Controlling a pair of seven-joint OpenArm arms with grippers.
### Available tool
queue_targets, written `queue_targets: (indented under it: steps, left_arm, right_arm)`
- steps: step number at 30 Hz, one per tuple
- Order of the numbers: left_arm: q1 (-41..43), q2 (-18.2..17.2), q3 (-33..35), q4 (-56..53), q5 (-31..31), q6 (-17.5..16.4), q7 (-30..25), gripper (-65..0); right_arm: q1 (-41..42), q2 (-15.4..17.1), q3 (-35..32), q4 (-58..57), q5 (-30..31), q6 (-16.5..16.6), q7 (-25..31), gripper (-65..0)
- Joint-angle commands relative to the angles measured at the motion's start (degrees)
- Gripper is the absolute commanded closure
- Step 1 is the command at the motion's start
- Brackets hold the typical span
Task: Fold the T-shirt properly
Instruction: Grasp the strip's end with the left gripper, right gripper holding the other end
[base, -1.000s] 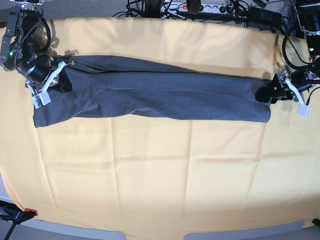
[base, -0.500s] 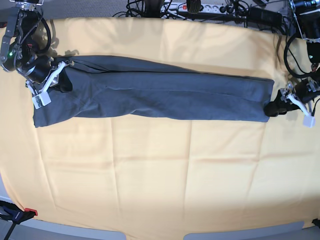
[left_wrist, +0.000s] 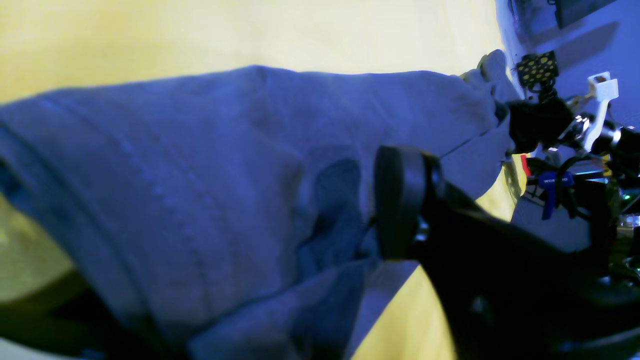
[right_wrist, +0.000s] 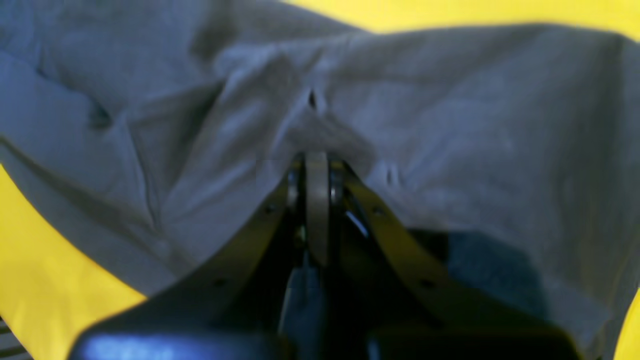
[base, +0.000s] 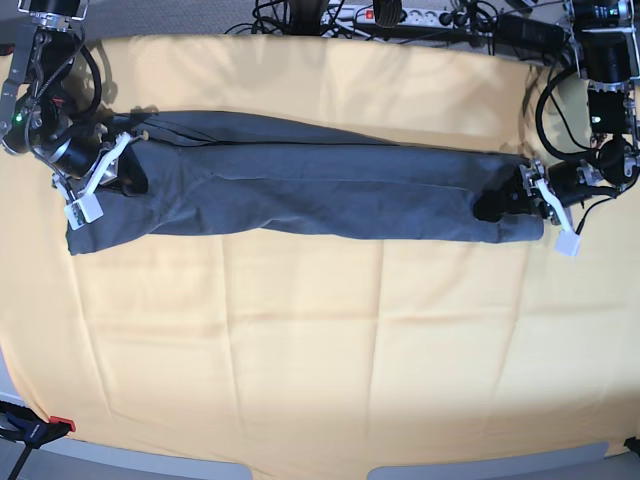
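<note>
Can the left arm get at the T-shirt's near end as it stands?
Probably yes. The left gripper already sits over that end of the T-shirt, one of its fingers down against the fabric. Nothing lies between them on the yellow cloth; whether it has hold yet, I cannot tell.

The base view is evenly and brightly lit, with a paler glare patch on the yellow cloth toward 6 o'clock and soft short shadows under the T-shirt. Its edges bow outward, so the desk rim curves at 7 and 5 o'clock. Both wrist views are blurred; the left one has a strong blue cast, and the near fingers are dark and out of focus.
</note>
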Motion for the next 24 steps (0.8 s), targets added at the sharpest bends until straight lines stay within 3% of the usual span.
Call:
queue_targets:
  steps: [1, 3, 4, 5, 7, 12, 16, 22, 24]
  left_arm:
    - [0.2, -0.6, 0.4, -0.2, 5.6, 1.4, 4.3, -28.6]
    - [-0.4, -0.7, 0.2, -0.2, 5.9, 1.5, 3.8, -14.3]
    - [-0.8, -0.7, 0.2, -0.2, 5.9, 1.5, 3.9, -4.8]
    - [-1.3, -0.7, 0.2, -0.2, 5.8, 1.5, 3.9, 0.0]
    - [-2.3, -0.7, 0.2, -0.2, 5.7, 2.5, 3.9, 0.0]
    - [-4.9, -0.7, 0.2, 1.4, 4.0, 3.0, 5.9, 0.0]
    - [-5.7, -0.8, 0.2, 4.2, 3.9, 2.9, 6.3, 0.0]
    - [-5.7, -0.8, 0.2, 5.3, 5.6, 2.9, 6.3, 0.0]
    - [-5.7, -0.9, 0.2, 5.3, 5.0, 2.9, 6.3, 0.0]
  right_arm:
    - [0.7, 1.0, 0.5, 0.7, 1.0, 0.4, 1.0, 0.0]
    - [0.7, 1.0, 0.5, 0.7, 1.1, 0.3, 1.1, 0.0]
    - [0.7, 1.0, 0.5, 0.7, 1.1, 0.3, 1.1, -1.7]
    - [0.7, 1.0, 0.5, 0.7, 1.3, 0.3, 1.1, -5.2]
    - [0.6, 1.0, 0.5, 0.7, 2.2, 0.3, 1.1, -9.4]
    - [0.6, 1.0, 0.5, 0.7, 1.7, 0.3, 1.1, -8.9]
    - [0.6, 1.0, 0.5, 0.7, -2.4, 0.2, 1.6, 0.0]
    - [0.6, 0.9, 0.5, 0.7, -12.0, -6.1, 8.2, 0.0]
    - [0.6, 0.9, 0.5, 0.7, -12.9, -6.4, 8.2, 0.0]
